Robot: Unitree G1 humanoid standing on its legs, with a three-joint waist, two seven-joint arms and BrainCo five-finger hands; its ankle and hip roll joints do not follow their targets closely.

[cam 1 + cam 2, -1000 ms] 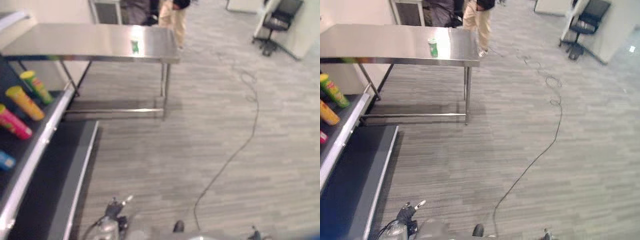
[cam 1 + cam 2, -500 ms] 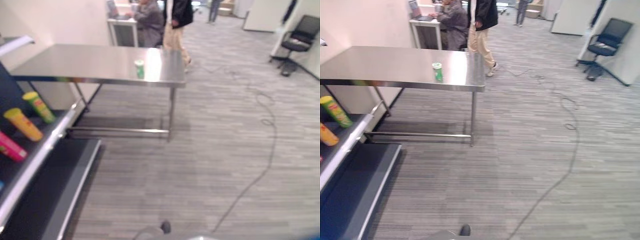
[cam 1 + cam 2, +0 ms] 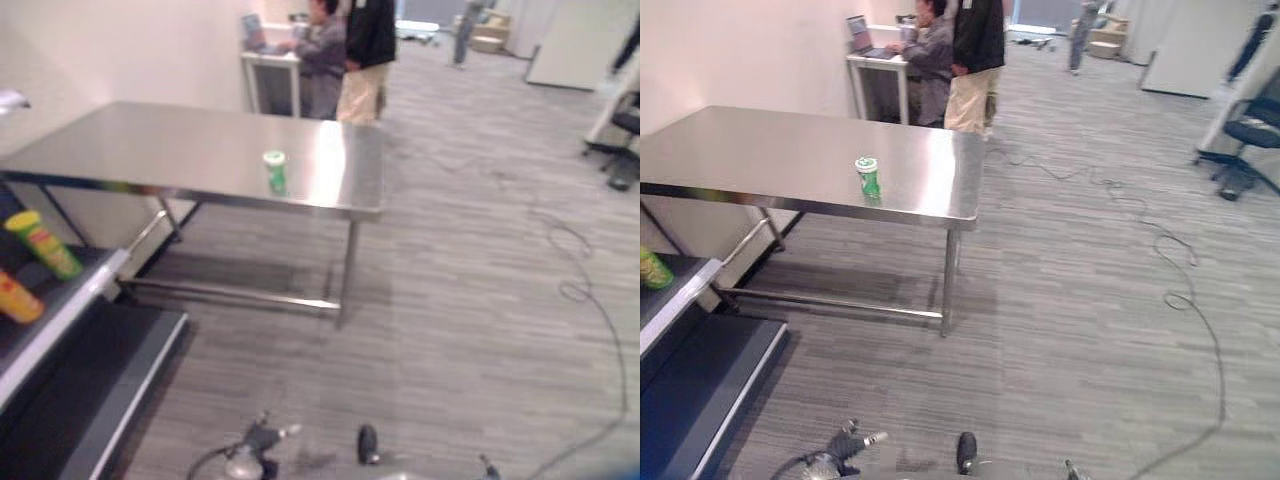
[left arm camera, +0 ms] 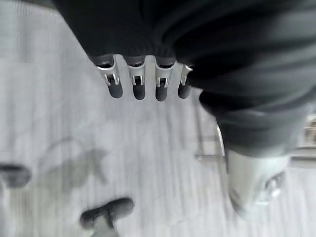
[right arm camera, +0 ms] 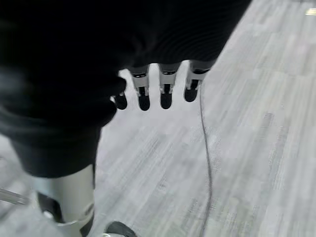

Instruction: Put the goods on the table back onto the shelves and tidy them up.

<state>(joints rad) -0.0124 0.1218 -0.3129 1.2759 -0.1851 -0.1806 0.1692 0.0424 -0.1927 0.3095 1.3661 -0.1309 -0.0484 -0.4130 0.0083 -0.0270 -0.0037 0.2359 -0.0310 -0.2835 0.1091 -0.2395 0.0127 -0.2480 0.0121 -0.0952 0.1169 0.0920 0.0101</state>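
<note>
I can't read the green can's (image 3: 868, 176) label; the shelf (image 3: 60, 310) and its tubes run off-frame.

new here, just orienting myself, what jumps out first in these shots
A lone green can stands upright on the steel table, near its front edge. Colourful tubes lie on the dark shelf at the robot's left. Two people are by a small desk beyond the table.
</note>
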